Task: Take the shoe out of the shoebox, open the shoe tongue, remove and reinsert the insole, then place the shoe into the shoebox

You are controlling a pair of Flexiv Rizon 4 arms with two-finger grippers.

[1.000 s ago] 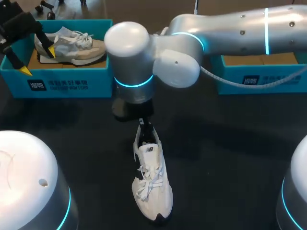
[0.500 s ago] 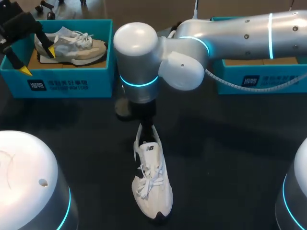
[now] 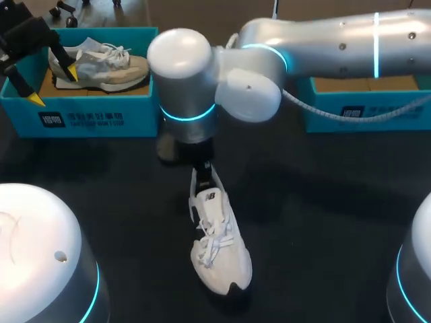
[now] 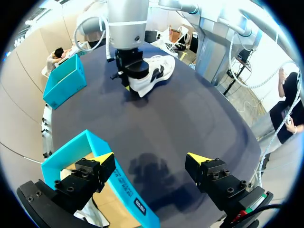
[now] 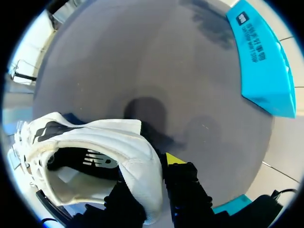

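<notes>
Nearest the robot's base, a white shoe (image 3: 217, 242) lies on the dark table (image 3: 323, 202), out of its box, toe toward the onlooker's side and laces tied; the tongue looks not yet opened and the insole, as far as one can judge, is in place. At the heel, the right gripper (image 5: 154, 167) is clamped on the collar; one yellow-tipped finger presses the outside of the heel and the other appears to sit inside the opening. It is a hold that likely serves to move the shoe. The right arm comes in from the far right and crosses past the middle to do it. Farther back at the left, the left gripper (image 4: 152, 157) hangs with its fingers spread wide and nothing between them, straddling the near wall of the left shoebox (image 3: 87, 118). It seems parked clear of the work. A grey shoe (image 3: 101, 64) rests on its sole in that box. At the far right, the right shoebox (image 3: 363, 111) shows only cardboard floor — probably the white shoe's destination.
</notes>
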